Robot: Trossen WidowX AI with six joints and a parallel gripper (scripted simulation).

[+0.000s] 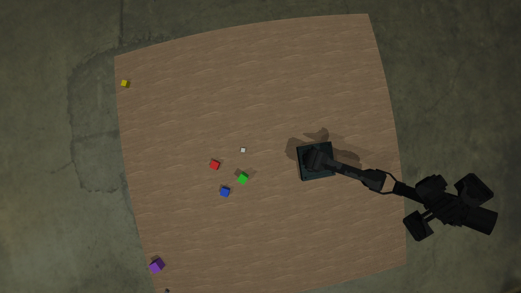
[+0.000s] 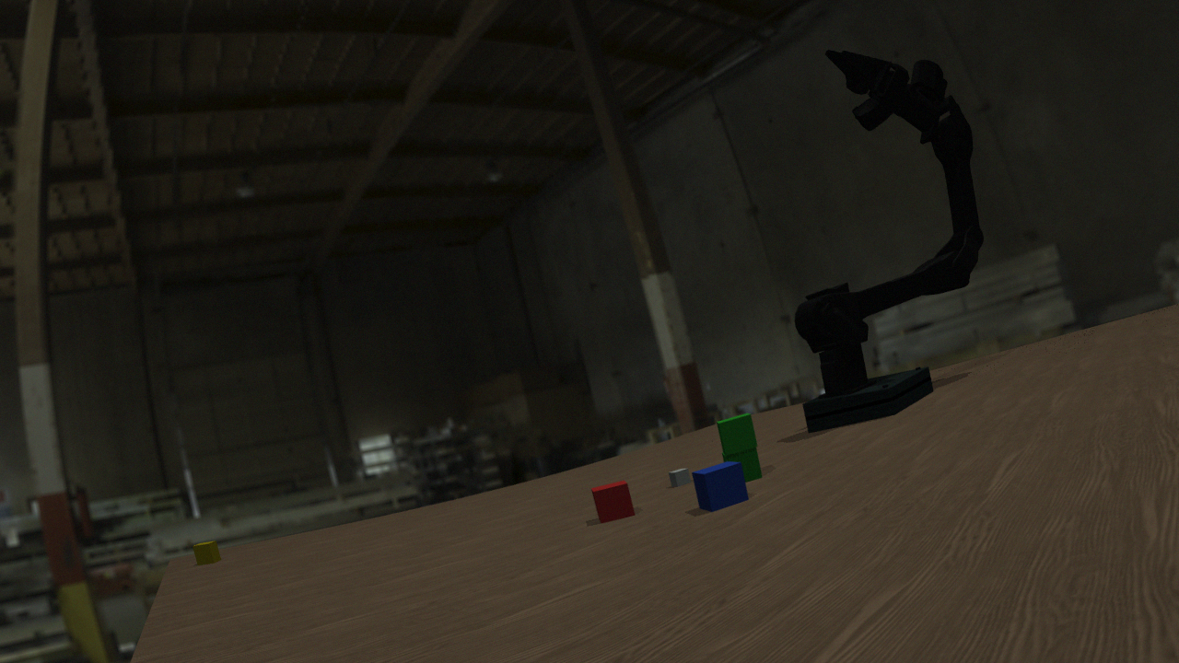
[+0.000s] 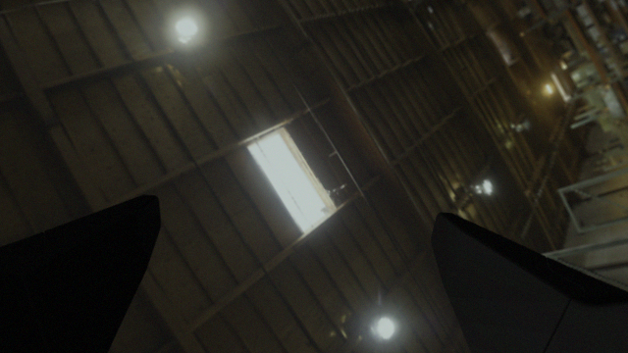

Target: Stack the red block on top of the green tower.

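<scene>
The gripper (image 1: 449, 207) hangs spread wide and empty, raised high past the bench's (image 1: 255, 90) right edge. The red block (image 1: 214, 164) sits mid-bench, far off beyond the arm's base, just beside the green tower (image 1: 242, 178), not touching it.

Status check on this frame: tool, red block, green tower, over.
Tool open, empty, raised high, pointing away from table. Red block on table, untouched. Green tower upright. Blue block close beside tower.
</scene>
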